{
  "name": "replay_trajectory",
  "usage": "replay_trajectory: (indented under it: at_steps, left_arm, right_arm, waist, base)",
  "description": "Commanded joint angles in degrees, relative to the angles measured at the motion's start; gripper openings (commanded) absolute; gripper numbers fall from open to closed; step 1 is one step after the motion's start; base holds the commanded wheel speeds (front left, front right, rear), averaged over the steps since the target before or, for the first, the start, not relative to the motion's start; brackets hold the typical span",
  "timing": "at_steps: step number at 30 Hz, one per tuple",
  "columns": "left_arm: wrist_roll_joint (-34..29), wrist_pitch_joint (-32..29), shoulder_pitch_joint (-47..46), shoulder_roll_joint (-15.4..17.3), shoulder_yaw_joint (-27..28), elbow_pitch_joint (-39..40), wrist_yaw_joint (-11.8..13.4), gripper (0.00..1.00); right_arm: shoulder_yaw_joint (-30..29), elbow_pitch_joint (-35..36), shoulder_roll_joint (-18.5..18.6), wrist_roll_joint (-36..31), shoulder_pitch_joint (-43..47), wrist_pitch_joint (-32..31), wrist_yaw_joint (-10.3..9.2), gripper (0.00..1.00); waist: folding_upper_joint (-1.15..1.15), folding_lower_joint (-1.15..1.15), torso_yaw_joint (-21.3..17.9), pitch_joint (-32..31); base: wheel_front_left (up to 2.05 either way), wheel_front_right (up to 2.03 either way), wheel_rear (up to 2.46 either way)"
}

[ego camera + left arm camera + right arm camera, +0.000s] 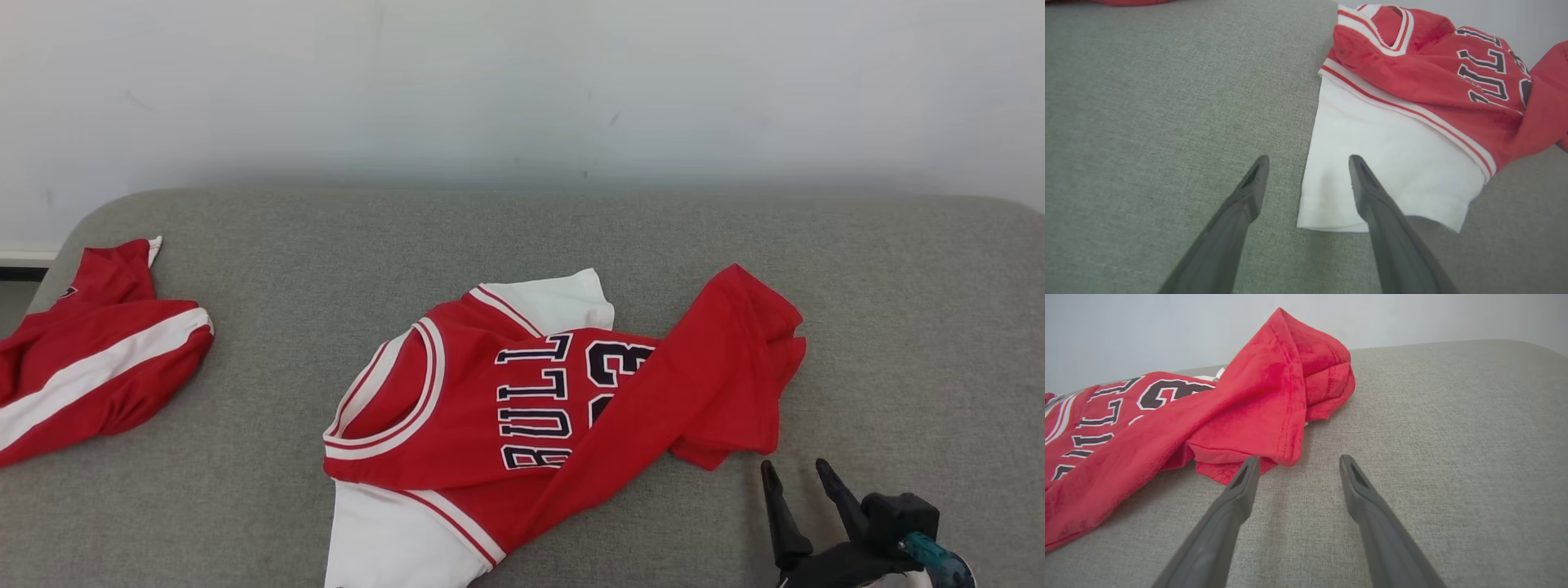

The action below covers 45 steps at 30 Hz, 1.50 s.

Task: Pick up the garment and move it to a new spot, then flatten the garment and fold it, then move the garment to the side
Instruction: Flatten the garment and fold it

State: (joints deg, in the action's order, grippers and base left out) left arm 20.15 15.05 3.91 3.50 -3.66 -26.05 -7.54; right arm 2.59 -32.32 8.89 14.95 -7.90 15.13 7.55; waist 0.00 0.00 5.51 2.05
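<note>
The garment is a red jersey with white sleeves and dark lettering, lying crumpled in the middle of the grey padded surface. Its hem end is bunched and folded over toward the right. In the left wrist view my left gripper is open, its fingers straddling the left edge of the white sleeve and holding nothing. My right gripper is open at the lower right, just short of the bunched red hem. It shows in the right wrist view with nothing between its fingers.
A second red garment with a white stripe lies at the surface's far left edge. A white wall rises behind the surface. Bare grey padding stretches to the right of the jersey.
</note>
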Motion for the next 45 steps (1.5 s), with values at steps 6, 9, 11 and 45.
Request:
replay_trajectory:
  at_steps: [6,9,11,45]
  left_arm:
    - [1.5,0.2,-2.0,0.8,-3.5,-3.9,0.2,1.00]
    - [2.8,0.2,-3.1,1.1,-4.6,-5.8,0.2,1.00]
    - [3.0,0.2,-3.4,1.1,-4.7,-6.6,0.2,1.00]
    - [8.7,0.2,-3.2,3.1,-2.8,10.7,0.1,0.00]
  right_arm:
    - [4.9,-6.6,2.6,1.2,-6.2,0.0,-0.13,1.00]
    - [6.1,-9.3,3.2,1.8,-8.2,0.0,-0.13,1.00]
    - [6.6,-10.3,3.4,1.9,-8.8,0.0,-0.13,1.00]
    - [12.3,9.0,9.1,11.7,-0.9,0.0,-0.13,0.00]
  waist:
    - [0.00,0.00,0.4,1.1]
    - [0.00,0.00,0.8,1.5]
    - [0.00,0.00,1.0,1.6]
    - [0.00,0.00,-1.9,1.0]
  base:
    - [0.00,0.00,0.00]
    - [0.00,0.00,0.00]
    - [0.00,0.00,0.00]
    - [0.00,0.00,0.00]
